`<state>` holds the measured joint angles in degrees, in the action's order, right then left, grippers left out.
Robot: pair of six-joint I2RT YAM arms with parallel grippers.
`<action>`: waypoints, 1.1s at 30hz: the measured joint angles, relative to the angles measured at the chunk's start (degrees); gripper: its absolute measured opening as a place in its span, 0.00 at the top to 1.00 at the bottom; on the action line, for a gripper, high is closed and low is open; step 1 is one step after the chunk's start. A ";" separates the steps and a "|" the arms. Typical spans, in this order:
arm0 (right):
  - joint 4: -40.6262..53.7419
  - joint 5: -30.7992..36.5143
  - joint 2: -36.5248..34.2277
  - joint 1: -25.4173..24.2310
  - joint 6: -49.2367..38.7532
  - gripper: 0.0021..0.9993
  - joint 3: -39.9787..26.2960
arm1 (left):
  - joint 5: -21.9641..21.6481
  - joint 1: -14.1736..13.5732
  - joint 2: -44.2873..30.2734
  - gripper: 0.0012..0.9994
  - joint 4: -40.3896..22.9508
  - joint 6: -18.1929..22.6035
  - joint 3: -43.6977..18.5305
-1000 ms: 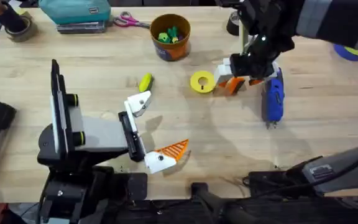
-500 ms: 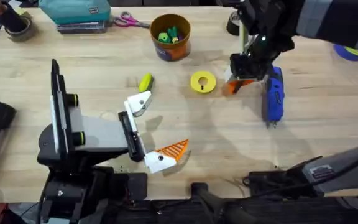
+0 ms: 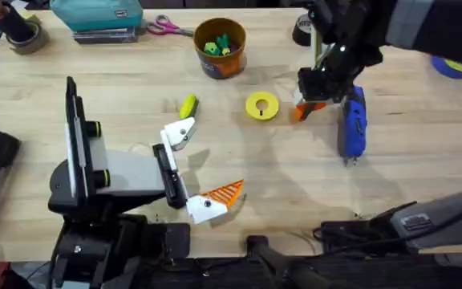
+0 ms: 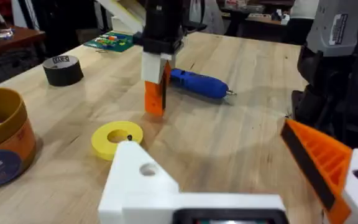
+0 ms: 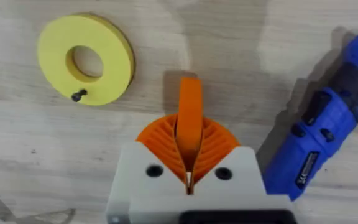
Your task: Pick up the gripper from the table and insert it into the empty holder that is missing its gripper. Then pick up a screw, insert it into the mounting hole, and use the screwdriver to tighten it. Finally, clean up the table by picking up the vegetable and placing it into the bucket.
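One orange gripper [image 3: 301, 111] is the part in play. It stands on end near the bench's [image 3: 423, 185] far right, at 3 o'clock from the yellow ring [image 3: 261, 106], with the screwdriver [image 3: 351, 120] just beside it at 3 o'clock. The right gripper [image 3: 315, 98] is pressed together on it, its ribbed pads pinching the part's upper end from both sides. The part's lower end sits at or just above the bench; I cannot tell which.

The grip looks centred, so a straight lift seems the sound start, clearing the screwdriver and ring. The empty holder [image 3: 180, 133] lies well apart at 9 o'clock, on the left gripper [image 3: 192, 164], whose jaws are spread. One jaw is the bare white bracket; the other already carries its orange finger.

For a clean insertion the part probably needs turning so that its ribbed face looks across at that mate. A slow, square approach should keep the thin part from twisting in the pinch.
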<state>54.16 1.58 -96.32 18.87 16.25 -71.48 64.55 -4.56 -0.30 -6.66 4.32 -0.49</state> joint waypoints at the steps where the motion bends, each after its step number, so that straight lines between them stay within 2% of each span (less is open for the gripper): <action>1: 0.13 0.00 0.88 0.00 0.00 0.99 0.02 | 0.00 0.00 -0.02 0.01 0.00 0.00 0.00; 10: 4.58 -1.04 12.42 0.00 0.00 0.99 -1.56 | 0.00 0.00 -0.01 0.01 0.00 0.00 0.00; 18: 0.38 -10.08 22.09 -0.31 0.02 0.99 -2.40 | 0.00 0.00 0.00 0.01 0.00 0.00 0.00; 23: -4.30 -19.10 25.86 -0.31 0.03 0.99 -2.40 | 0.00 0.00 -0.01 0.01 0.00 0.00 0.00; 24: -7.33 -25.66 26.77 -0.31 0.05 0.99 -2.40 | 0.00 0.00 0.00 0.01 0.00 0.00 0.00; 29: -13.92 -38.69 26.89 -0.31 0.24 0.99 -1.74 | 0.00 0.00 0.00 0.01 0.00 0.00 0.00; 33: -21.84 -48.26 26.96 -0.31 1.83 0.99 2.08 | 0.00 0.00 -0.02 0.01 0.00 0.00 0.00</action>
<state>32.32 -46.67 -69.36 18.57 18.08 -69.40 64.55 -4.56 -0.31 -6.66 4.32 -0.49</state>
